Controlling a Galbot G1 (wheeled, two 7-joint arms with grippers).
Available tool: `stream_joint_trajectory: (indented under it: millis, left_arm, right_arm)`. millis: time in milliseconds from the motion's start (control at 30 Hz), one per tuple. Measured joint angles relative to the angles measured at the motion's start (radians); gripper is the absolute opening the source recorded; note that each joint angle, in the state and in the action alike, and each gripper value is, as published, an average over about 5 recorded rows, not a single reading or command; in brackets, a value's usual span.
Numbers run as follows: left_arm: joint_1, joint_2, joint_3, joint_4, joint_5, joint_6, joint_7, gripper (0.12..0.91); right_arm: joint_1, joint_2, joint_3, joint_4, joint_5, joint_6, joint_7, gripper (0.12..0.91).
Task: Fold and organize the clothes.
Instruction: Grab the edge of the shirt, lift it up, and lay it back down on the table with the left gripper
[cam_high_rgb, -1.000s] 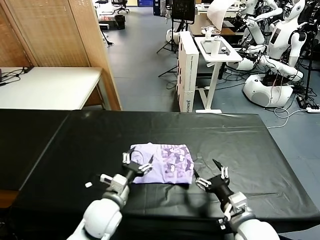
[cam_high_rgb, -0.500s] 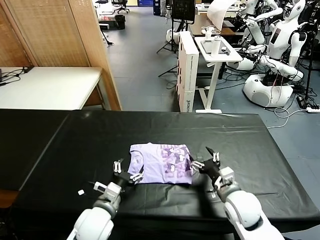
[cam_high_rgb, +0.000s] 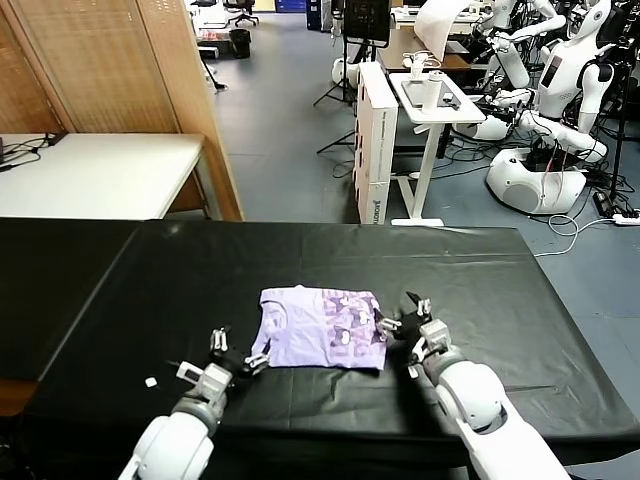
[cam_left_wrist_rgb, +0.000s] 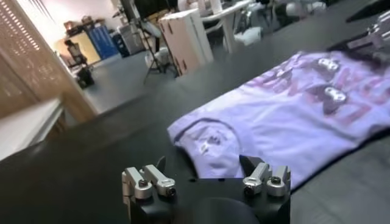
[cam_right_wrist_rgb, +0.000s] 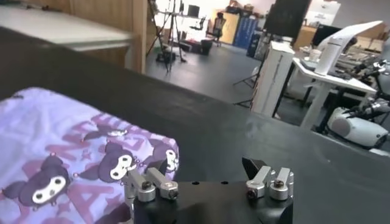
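Observation:
The clothes are one lavender T-shirt (cam_high_rgb: 322, 327), folded into a rectangle with its purple-and-white print facing up, lying flat mid-table on the black cloth. My left gripper (cam_high_rgb: 236, 352) is open just off the shirt's near-left corner, with nothing between its fingers. In the left wrist view the shirt (cam_left_wrist_rgb: 292, 103) lies beyond the open left gripper (cam_left_wrist_rgb: 204, 165). My right gripper (cam_high_rgb: 404, 322) is open at the shirt's right edge. In the right wrist view the printed fold (cam_right_wrist_rgb: 67, 152) sits beside one finger of the open right gripper (cam_right_wrist_rgb: 207, 165).
A black-covered table (cam_high_rgb: 500, 290) holds the work. Beyond are a white table (cam_high_rgb: 100, 170), a wooden screen (cam_high_rgb: 130, 70), a white stand (cam_high_rgb: 430, 100) and other robots (cam_high_rgb: 560, 90).
My left gripper has drawn back off the shirt's left side toward the near-left. My right gripper has moved forward and left, up to the shirt's right edge. The shirt lies unmoved.

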Motion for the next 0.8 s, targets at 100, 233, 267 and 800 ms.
stream_joint_trajectory:
  millis: [100,233,267,800]
  left_arm:
    - [-0.002,0.005,-0.002,0.007,0.004,0.001,0.003,0.907]
    - [-0.002,0.009,-0.003,0.021,0.015,0.002,0.009,0.907]
    - [-0.001,0.009,-0.003,0.023,0.017,0.002,0.010,0.907]
    - [0.016,-0.044,-0.085,-0.067,-0.178,-0.289,-0.033,0.907]
  right_arm:
    - [0.000,0.000,-0.003,-0.007,-0.032,-0.013,0.000,0.907]
    - [-0.005,0.001,0.000,-0.012,-0.045,-0.018,0.000,0.907]
    - [-0.008,0.002,0.001,-0.012,-0.046,-0.019,0.000,0.907]
    - [-0.098,-0.006,0.119,0.144,0.166,0.091,0.063,0.907]
